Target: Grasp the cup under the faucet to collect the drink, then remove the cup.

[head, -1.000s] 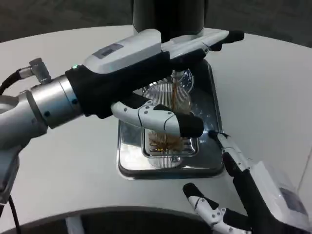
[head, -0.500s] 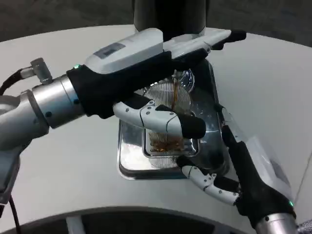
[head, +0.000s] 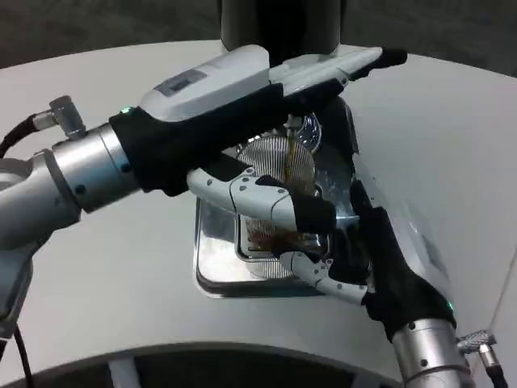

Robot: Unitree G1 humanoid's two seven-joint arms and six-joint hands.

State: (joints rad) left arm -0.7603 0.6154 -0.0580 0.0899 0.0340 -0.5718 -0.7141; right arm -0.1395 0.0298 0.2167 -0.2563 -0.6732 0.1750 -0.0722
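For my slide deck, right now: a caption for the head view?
Left hand hovers open above clear ribbed cup catching brown drink over silver drip tray; right hand closes in beside it.

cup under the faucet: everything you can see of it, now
The cup looks like clear ribbed plastic, standing upright on the steel drip tray under the faucet. A brown stream falls into it, and brown drink lies at its bottom. The left hand hovers open above it; the right hand reaches its lower side, contact unclear.

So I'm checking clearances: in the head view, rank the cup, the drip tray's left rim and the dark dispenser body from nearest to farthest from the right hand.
From the right hand:
1. cup, just left of its fingers.
2. drip tray's left rim, beyond the cup.
3. dispenser body, at the table's far side.
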